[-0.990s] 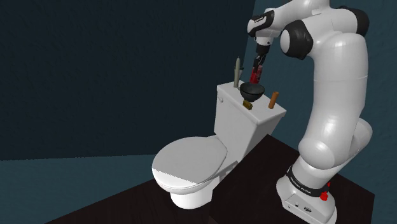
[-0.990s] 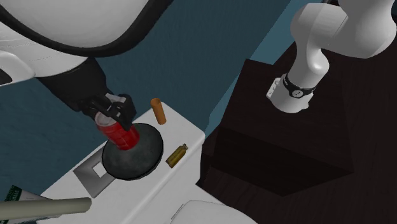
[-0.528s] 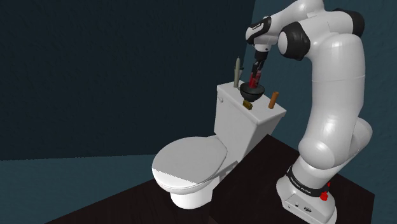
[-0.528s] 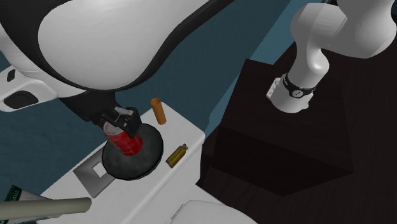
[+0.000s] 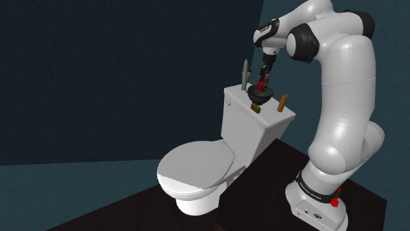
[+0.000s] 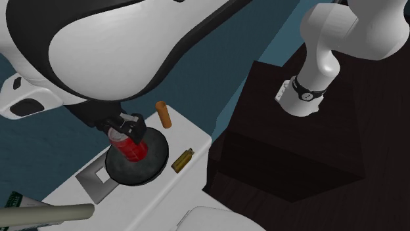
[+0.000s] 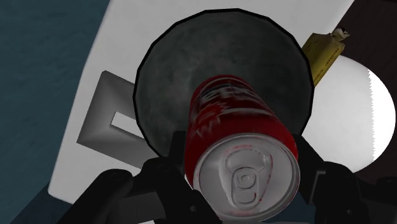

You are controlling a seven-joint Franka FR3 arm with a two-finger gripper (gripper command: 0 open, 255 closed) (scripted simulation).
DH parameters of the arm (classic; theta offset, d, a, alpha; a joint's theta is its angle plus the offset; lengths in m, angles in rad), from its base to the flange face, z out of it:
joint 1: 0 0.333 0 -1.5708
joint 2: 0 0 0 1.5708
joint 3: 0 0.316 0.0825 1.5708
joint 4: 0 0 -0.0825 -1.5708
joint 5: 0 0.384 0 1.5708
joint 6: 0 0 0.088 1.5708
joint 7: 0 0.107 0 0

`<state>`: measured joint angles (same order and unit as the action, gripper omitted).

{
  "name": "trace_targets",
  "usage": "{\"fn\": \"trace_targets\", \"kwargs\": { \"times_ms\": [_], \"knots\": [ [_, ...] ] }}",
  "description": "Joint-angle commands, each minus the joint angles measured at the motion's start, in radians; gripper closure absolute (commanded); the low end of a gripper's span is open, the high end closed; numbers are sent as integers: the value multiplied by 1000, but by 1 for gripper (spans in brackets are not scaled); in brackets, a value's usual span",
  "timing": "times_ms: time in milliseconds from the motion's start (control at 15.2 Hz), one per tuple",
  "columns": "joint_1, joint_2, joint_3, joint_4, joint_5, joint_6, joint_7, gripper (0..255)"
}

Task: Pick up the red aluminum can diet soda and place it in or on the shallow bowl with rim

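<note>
Over the last second the black two-finger claw [image 6: 123,126] has come down, bringing the red aluminium soda can with a silver pull-tab top [image 6: 133,149] from above the shallow dark grey round bowl with a black rim [image 6: 156,165] to low inside it. In the last half second it has hardly moved. The claw's fingers are still clasped on the can's upper sides, and in the wrist view the can [image 7: 238,133] leans over the bowl's middle [image 7: 191,70]. The carry therefore looks finished. What is left is probably to let go and lift clear, though whether the can's base rests on the bowl floor is hard to tell. By count there is one can and one bowl, and one white toilet [image 5: 197,167] whose tank lid [image 6: 187,134] carries the bowl. One short orange cylinder [image 6: 163,114] stands just beyond the bowl, one small brass-coloured piece [image 6: 182,160] lies beside the bowl, and one grey rectangular flush plate [image 6: 97,176] is set into the lid beside the bowl. One tall grey-green bottle-like thing [image 5: 244,74] stands near the bowl.
</note>
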<state>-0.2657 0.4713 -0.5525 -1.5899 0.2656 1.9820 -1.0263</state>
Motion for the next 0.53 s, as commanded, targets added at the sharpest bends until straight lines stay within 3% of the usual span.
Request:
{"fn": "trace_targets", "kwargs": {
  "times_ms": [0,66,462],
  "knots": [
    [0,0,0,0,0,0,0,255],
    [0,0,0,0,0,0,0,0],
    [1,-10,-4,20,-7,-28,5,0]
  ]
}}
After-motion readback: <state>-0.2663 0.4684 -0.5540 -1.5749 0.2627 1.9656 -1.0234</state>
